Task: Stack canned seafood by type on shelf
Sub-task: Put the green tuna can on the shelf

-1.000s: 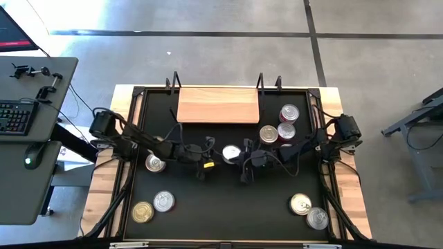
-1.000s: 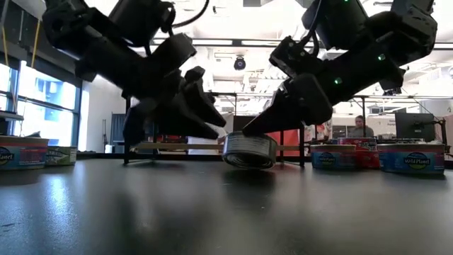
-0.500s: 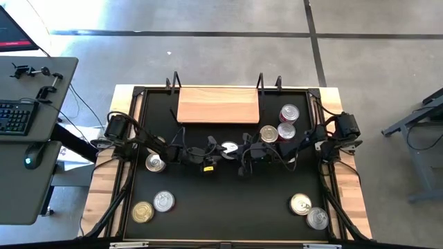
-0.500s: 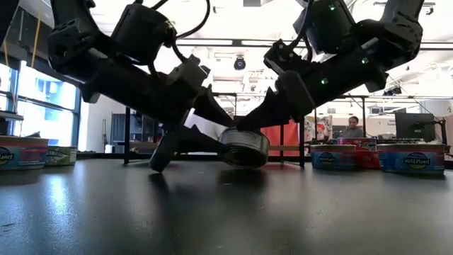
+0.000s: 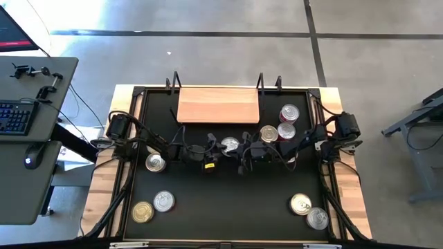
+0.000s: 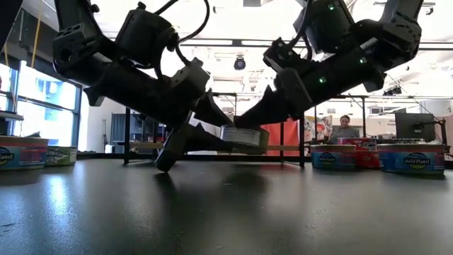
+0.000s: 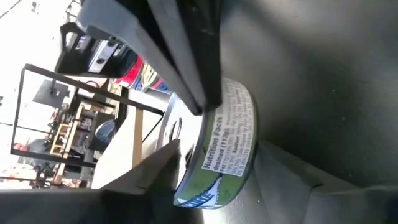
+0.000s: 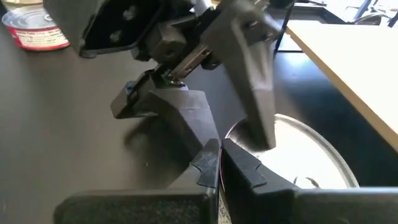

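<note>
Lifted off the table now, our can sits between open left gripper fingers; right gripper, closed, holds its rim.

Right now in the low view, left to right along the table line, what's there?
Two tins at the left edge → left end effector → lifted tin → right end effector → blue-label tin → red-label tin → blue-label tin at right.

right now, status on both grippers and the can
Left gripper open around can, lifted off table. Right gripper shut, tips holding the can. Shelf bare, just beyond.
</note>
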{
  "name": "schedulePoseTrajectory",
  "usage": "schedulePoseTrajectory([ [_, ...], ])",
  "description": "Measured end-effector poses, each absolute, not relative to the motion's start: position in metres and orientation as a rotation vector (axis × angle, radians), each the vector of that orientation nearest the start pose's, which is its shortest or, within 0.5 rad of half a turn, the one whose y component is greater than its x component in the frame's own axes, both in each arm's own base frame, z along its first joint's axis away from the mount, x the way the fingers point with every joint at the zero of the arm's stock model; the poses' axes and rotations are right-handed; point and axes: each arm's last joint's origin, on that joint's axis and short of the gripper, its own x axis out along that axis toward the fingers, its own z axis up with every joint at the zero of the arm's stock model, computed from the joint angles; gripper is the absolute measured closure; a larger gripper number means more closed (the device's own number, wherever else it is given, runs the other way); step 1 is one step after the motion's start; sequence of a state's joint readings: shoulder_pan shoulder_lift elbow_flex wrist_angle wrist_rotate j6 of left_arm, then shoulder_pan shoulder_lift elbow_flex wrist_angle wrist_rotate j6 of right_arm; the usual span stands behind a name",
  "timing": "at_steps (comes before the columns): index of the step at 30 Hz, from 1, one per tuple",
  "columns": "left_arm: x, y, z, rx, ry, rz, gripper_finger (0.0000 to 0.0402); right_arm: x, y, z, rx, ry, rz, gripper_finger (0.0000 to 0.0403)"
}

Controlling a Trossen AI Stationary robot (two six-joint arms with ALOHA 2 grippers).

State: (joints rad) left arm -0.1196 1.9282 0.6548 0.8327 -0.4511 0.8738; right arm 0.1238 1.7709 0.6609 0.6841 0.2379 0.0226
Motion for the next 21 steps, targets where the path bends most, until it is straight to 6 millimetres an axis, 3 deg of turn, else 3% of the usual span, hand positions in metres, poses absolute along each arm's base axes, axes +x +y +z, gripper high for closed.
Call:
schedulePoseTrajectory([
  [4,0.325,-0.027,0.093,0.979,0.55,0.114,0.029,0.322,0.033,0.133,-0.034,0.4,-0.129,0.0402],
  [9,0.324,-0.035,0.099,0.973,0.569,0.109,0.0294,0.318,0.036,0.138,-0.028,0.416,-0.099,0.0383],
  [12,0.323,-0.041,0.108,0.961,0.641,0.084,0.0294,0.313,0.041,0.151,-0.008,0.408,-0.073,0.0363],
  [17,0.33,-0.05,0.147,0.848,0.74,0.08,0.0294,0.295,0.053,0.18,-0.046,0.425,-0.037,0.0343],
  [21,0.34,-0.049,0.184,0.774,0.826,0.198,0.0294,0.279,0.062,0.197,-0.071,0.443,-0.035,0.0341],
])
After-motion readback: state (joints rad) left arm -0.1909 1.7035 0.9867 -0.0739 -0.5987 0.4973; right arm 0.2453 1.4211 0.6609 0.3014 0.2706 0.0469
